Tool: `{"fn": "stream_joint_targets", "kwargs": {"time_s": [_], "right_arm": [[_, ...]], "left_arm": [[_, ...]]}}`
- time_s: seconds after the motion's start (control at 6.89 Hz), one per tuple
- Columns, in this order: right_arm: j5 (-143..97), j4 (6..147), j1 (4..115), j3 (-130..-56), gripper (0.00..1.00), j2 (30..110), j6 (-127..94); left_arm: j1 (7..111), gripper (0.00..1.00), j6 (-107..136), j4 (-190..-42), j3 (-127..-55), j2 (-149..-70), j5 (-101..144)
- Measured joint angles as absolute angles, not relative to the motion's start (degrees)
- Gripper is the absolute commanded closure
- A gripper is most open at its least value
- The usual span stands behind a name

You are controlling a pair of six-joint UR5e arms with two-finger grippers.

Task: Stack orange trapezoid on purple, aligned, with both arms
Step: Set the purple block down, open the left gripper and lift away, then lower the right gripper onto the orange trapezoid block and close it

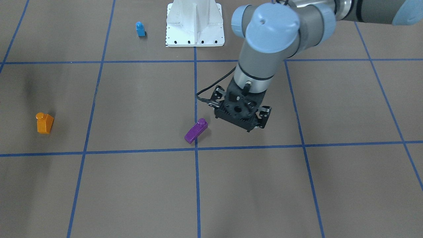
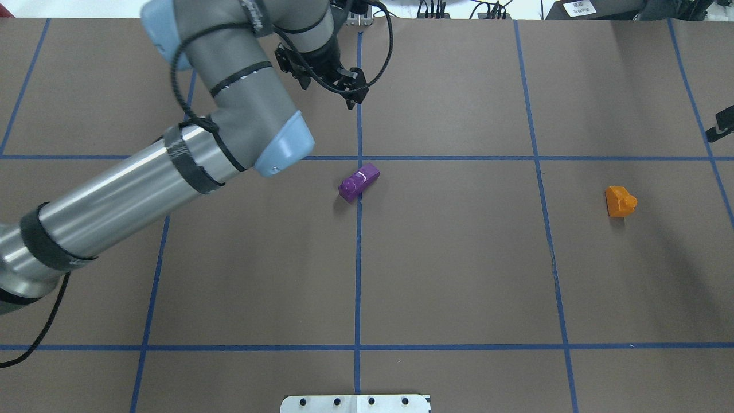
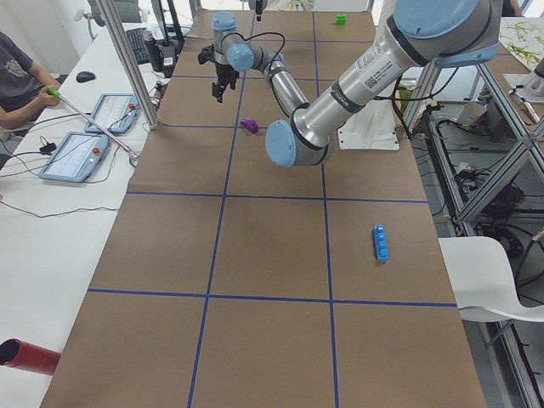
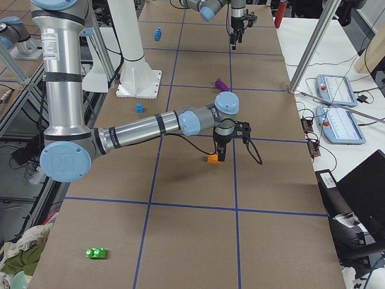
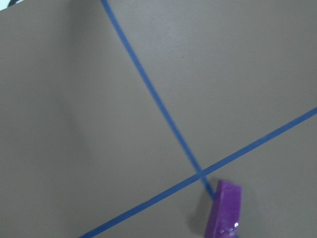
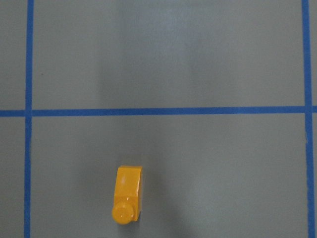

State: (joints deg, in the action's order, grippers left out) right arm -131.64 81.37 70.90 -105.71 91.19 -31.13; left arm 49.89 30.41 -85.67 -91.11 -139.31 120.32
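**Orange trapezoid** (image 1: 44,123): one, small, glossy plastic. It stands free on the table (image 2: 459,275) with its stud up, at the robot's right end, inside a taped square and touching nothing. It is well apart from the purple.
- Handling (judged): light, rigid and not fragile, but the smooth faces and the slope could slip or cam out of a pinch. Take it across the two flat parallel sides, low on the body, leaving the stud and slope clear.

**Purple** (image 2: 359,182): one, glossy and sloped, lying across the central tape line (image 2: 358,275) just short of a crossing, skewed to the grid. I cannot tell for certain which way its stud faces.
- Handling (judged): as light and slick as the orange, so it will likely need steadying while the orange is pressed on.

**Right gripper** (image 4: 220,153): hangs over the orange trapezoid and holds nothing. The front view shows the block alone, and the wrist view shows it from above with no fingers in sight. The jaws are wide open.

**Left gripper** (image 1: 254,125): points down, near the purple on its far side and apart from it, not touching. It carries nothing that shows, and its jaws are wide open.

**Also present**: a blue block (image 1: 140,29) and the white base mount (image 1: 195,23).
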Motion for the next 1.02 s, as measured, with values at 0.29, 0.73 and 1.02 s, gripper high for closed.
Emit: {"fn": "stream_joint_targets", "kwargs": {"time_s": [0.29, 0.73, 1.02], "right_arm": [[-123.34, 63.09, 59.74, -104.15, 0.00, 95.43, -48.52], [-119.34, 58.41, 52.33, -99.64, 0.00, 93.68, -54.63], [-119.47, 58.17, 51.82, -97.20, 0.00, 92.46, -54.29]], "left_arm": [[52.45, 0.00, 27.86, -84.97, -94.55, -135.55, 121.35], [53.15, 0.00, 27.35, -84.32, -95.32, -134.86, 121.61], [53.17, 0.00, 27.34, -83.76, -95.57, -134.88, 121.58]]}}
